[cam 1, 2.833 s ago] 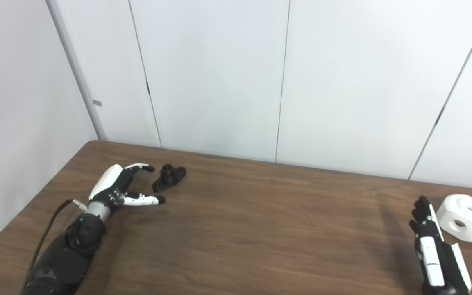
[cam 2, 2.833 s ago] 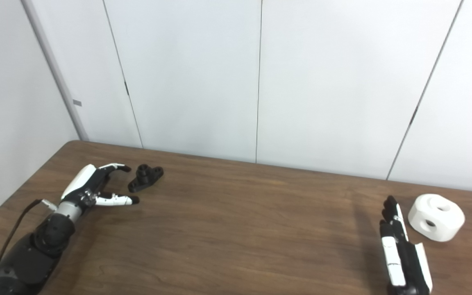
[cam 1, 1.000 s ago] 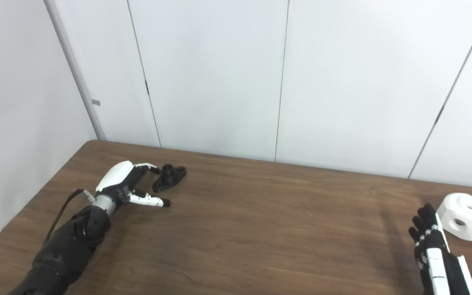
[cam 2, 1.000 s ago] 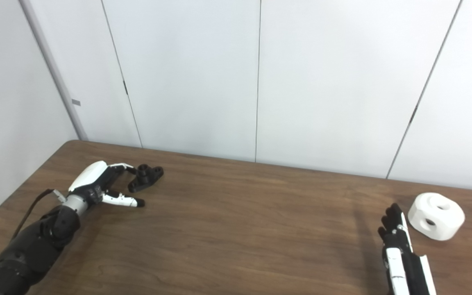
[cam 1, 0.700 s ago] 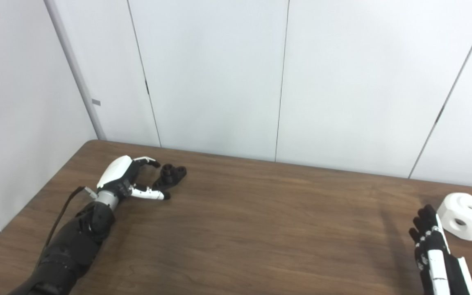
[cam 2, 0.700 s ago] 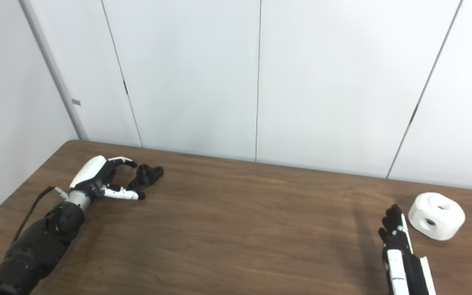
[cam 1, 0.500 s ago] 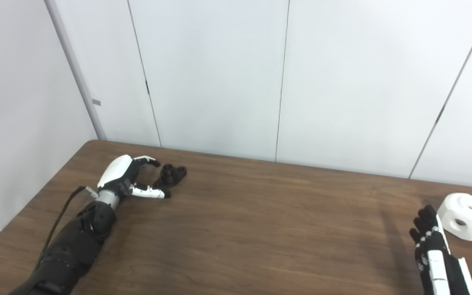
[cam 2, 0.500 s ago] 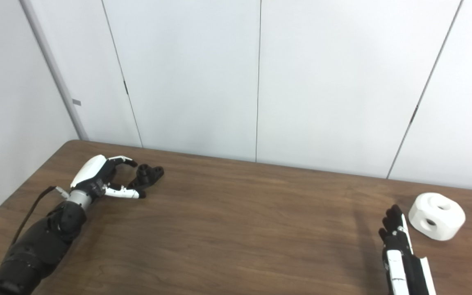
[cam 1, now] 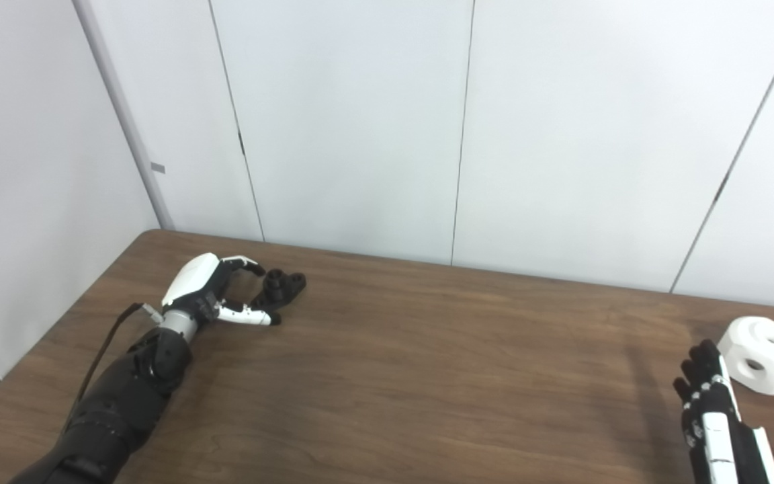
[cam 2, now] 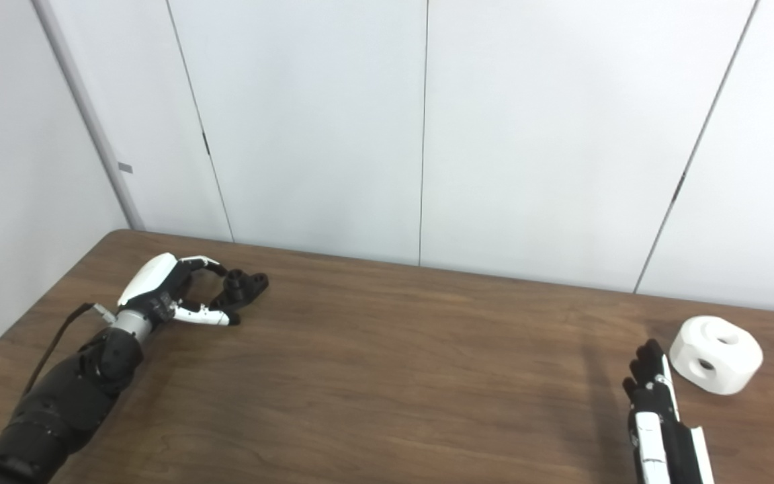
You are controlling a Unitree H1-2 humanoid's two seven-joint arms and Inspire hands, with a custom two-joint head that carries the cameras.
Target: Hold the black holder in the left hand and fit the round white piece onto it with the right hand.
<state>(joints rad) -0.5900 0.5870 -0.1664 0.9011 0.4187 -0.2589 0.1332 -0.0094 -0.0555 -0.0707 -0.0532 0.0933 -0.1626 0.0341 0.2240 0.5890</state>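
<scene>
On the dark brown wood-grain table (cam 1: 394, 376), the small black plastic holder (cam 1: 281, 289) with its short upright boss is lying flat near the far left corner, and the white-and-black left hand (cam 1: 209, 296) is reaching around it with its fingers spread apart: the curled upper fingers (cam 1: 247, 265) are arching just behind the holder's left end while the thumb is stretching along the table at its near side, close to or touching it, so the hand is cupping the part loosely without gripping it. Far across the table, the round white plastic piece (cam 2: 716, 354) with dark holes in its top and side is sitting near the right edge. The black-and-white right hand (cam 2: 656, 403) is standing edge-up just beside that piece, its fingers extended straight and close together, holding nothing and apart from the piece.
</scene>
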